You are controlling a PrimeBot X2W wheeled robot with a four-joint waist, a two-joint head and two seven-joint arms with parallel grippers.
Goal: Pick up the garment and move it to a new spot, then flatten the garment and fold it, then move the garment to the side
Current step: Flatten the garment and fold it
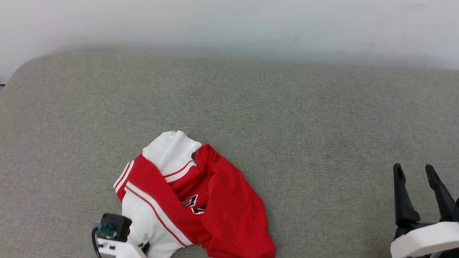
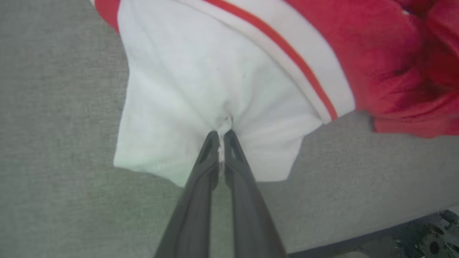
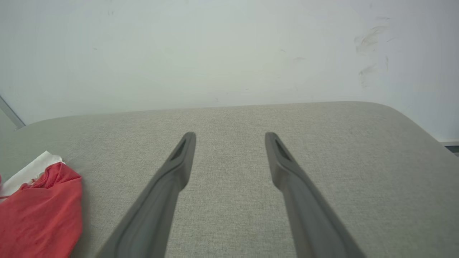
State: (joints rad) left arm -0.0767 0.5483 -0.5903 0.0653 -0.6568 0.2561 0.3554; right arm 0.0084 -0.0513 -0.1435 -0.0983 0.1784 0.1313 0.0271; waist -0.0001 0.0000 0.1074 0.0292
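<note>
The garment [image 1: 195, 199], a red jersey with white sleeves and striped trim, lies crumpled on the grey cushioned surface at the lower left of centre, black lettering partly showing in a fold. In the left wrist view my left gripper [image 2: 221, 138] is shut on a pinch of the garment's white sleeve [image 2: 200, 100], near the sleeve's front edge. The left wrist housing [image 1: 114, 236] shows at the bottom of the head view, beside the white cloth. My right gripper [image 1: 417, 172] stands open at the lower right, far from the garment [image 3: 39, 208], nothing between its fingers [image 3: 184, 150].
The grey fabric surface [image 1: 292, 108] stretches wide, with a pale wall [image 1: 234, 20] behind it. Its front edge [image 2: 358, 240] is close to the garment. Bare room lies between the garment and the right gripper.
</note>
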